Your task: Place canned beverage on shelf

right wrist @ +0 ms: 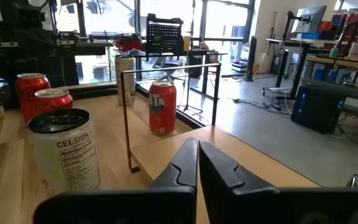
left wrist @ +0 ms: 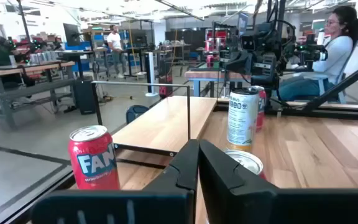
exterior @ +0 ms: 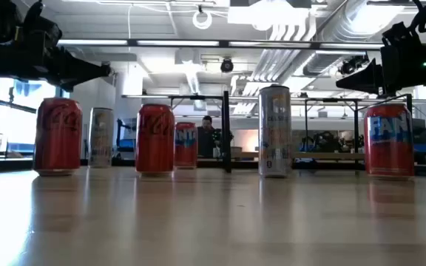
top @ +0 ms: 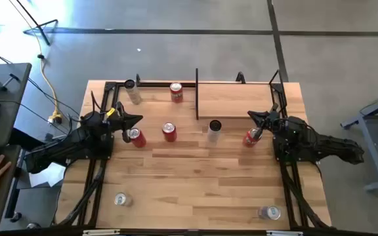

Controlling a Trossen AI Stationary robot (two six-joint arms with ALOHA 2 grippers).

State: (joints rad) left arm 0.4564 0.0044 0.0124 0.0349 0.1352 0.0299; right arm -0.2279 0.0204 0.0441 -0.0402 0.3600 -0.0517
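Two arms, mine, reaching inward from the table's sides. High view: left gripper [top: 134, 122] over a red can [top: 136, 137]; right gripper [top: 257, 118] above another red can [top: 251, 138], just beside the empty shelf [top: 235, 99]. Wrist views: both pincers' fingers pressed together, holding nothing.

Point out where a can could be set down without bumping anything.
The shelf board is bare. So is the wide middle of the table, between the can row and the two silver cans at the near corners. Crowded: the row, with red cans by the left fingers and right fingers, and the Celsius can.
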